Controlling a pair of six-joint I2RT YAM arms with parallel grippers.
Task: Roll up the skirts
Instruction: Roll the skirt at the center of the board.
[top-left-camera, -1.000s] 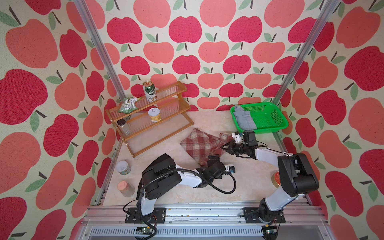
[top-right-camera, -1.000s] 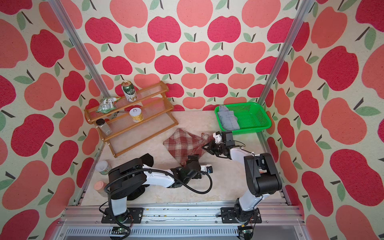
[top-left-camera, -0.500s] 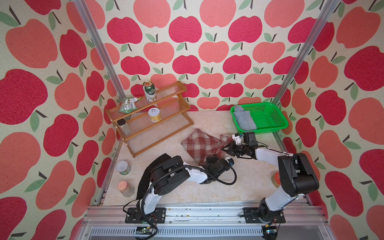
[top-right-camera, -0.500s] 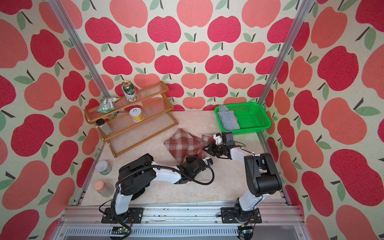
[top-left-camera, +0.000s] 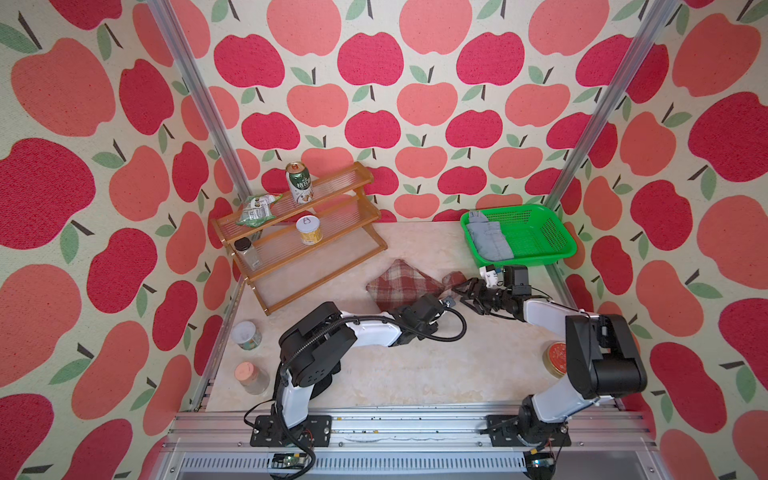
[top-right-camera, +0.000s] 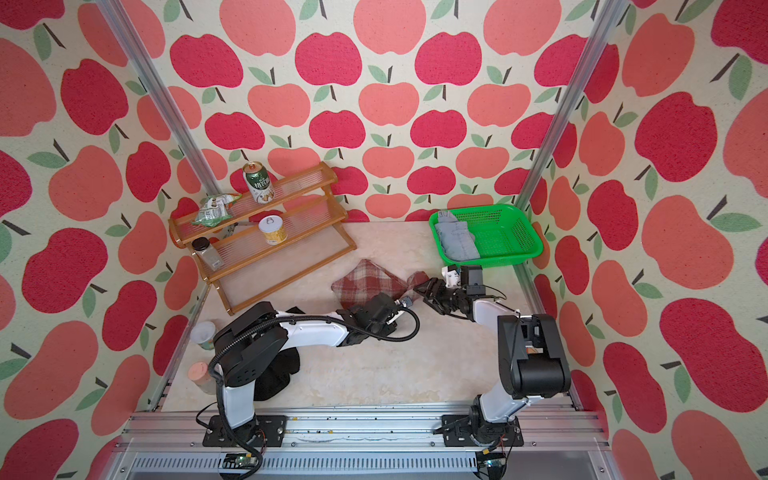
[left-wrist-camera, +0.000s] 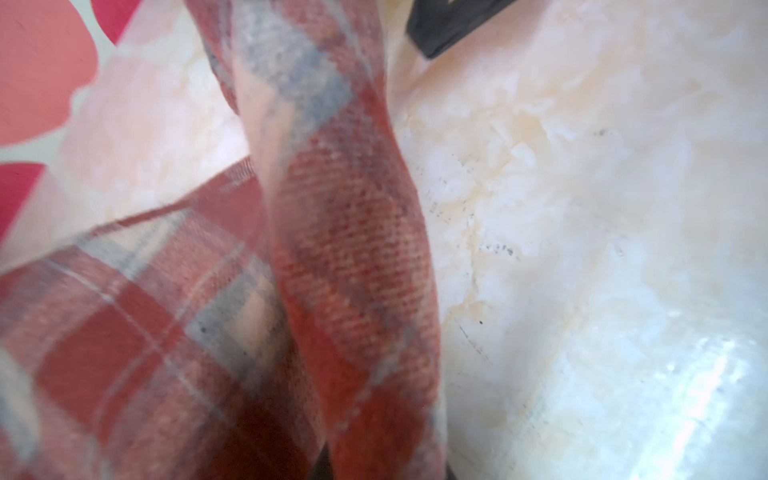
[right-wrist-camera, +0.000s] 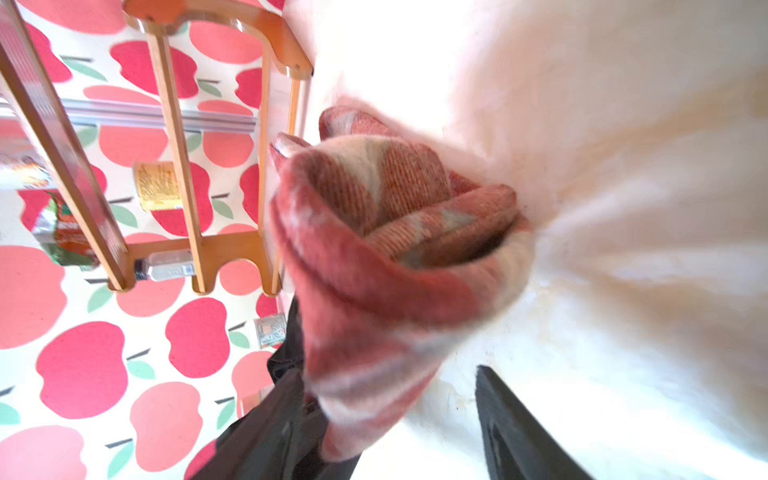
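Plaid skirt (top-left-camera: 401, 286), part-rolled: left gripper (top-left-camera: 438, 300) apparently clamps its near edge to anchor it, right gripper (top-left-camera: 464, 289) parted at the rolled end.

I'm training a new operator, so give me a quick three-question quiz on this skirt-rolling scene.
1. True or false: the light blue denim skirt lies inside the green plastic mesh basket.
2. Which arm's jaws are shut on the red-brown-and-cream plaid skirt? A. the robot's left arm. B. its right arm. C. neither.
3. How many items stand or lie on the stepped wooden shelf rack?

Key
1. True.
2. A: the left gripper pinches the plaid cloth, while the right gripper stands open at the cloth's rolled end.
3. Four: a green can, a packet, a yellow tin and a small jar.
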